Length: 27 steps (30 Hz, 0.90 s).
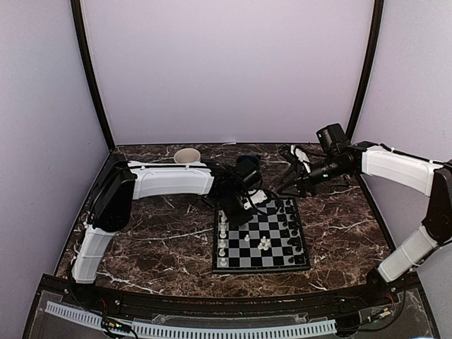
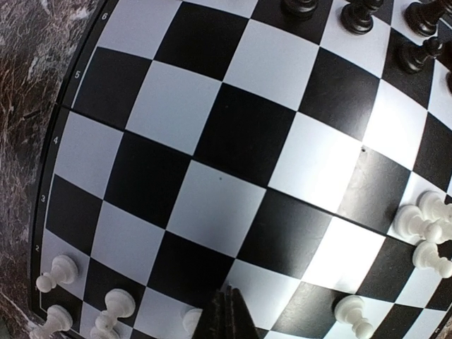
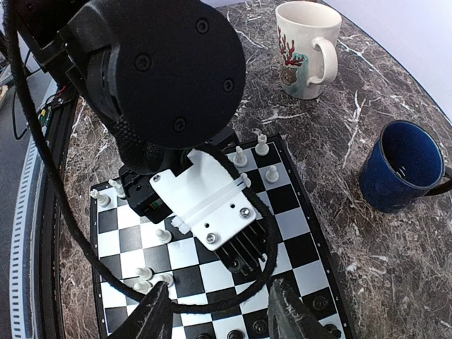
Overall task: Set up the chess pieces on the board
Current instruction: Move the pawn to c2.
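We see the left end effector [image 2: 226,312] pressed together over the chessboard [image 2: 240,134], the right end effector [image 3: 222,319] spread.

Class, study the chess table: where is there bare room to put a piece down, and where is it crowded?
Free: the board's middle squares, between white pieces and black pieces; bare table left of the board, and right of it. Crowded: both piece rows, the white cluster, and the far-left corner under the left gripper.
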Available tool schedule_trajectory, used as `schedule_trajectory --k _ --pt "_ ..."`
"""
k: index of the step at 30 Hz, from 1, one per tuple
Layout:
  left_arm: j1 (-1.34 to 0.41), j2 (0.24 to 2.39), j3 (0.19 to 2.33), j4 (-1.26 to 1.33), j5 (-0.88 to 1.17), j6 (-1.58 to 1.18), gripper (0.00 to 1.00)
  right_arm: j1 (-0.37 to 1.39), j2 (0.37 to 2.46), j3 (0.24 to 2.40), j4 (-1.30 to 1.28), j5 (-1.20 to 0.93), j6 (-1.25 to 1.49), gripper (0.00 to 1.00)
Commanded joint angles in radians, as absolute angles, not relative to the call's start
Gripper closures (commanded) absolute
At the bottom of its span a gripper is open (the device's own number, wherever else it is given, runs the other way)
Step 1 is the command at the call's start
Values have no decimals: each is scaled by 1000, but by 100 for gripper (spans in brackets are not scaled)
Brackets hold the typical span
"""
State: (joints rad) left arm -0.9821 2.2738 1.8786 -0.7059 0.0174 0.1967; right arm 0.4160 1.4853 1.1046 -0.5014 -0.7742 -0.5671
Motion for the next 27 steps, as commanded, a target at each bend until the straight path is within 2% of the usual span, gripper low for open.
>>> schedule_trajectory --k 1,13,21,27 --pt "-986 2279 1898 -753 -31 209 100 410 1479 1103 -494 -784 -569 53" --pt "-979 2280 1900 -756 -68 204 100 411 1477 1102 -495 -787 -572 53" --pt "-989 2267 1956 -845 39 219 100 410 1474 1102 -496 -785 -575 53" --pt "-989 2267 1936 -901 -14 224 100 410 1474 1100 -497 -787 -576 53"
